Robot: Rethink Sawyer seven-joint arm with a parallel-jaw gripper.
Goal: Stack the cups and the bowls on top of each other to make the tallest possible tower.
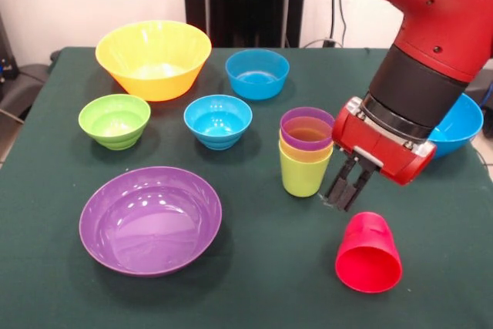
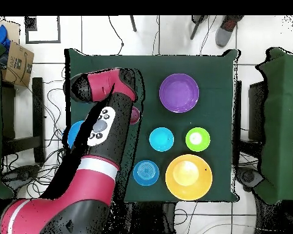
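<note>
Hanging just beside the tower (image 1: 306,152), the claw (image 1: 347,188) is seen nearly closed, nothing held. Red cup (image 1: 368,253) is tipped on the bench (image 1: 254,267), bowls scattered apart.

Red arm (image 2: 94,140) stretched over green table (image 2: 225,91), beside purple bowl (image 2: 179,92), two small blue bowls (image 2: 161,139), green bowl (image 2: 198,139) and yellow-orange bowl (image 2: 188,177).

From overhead the arm (image 2: 94,140) hides part of the tower, and covers most of the large blue bowl (image 2: 72,133).
</note>
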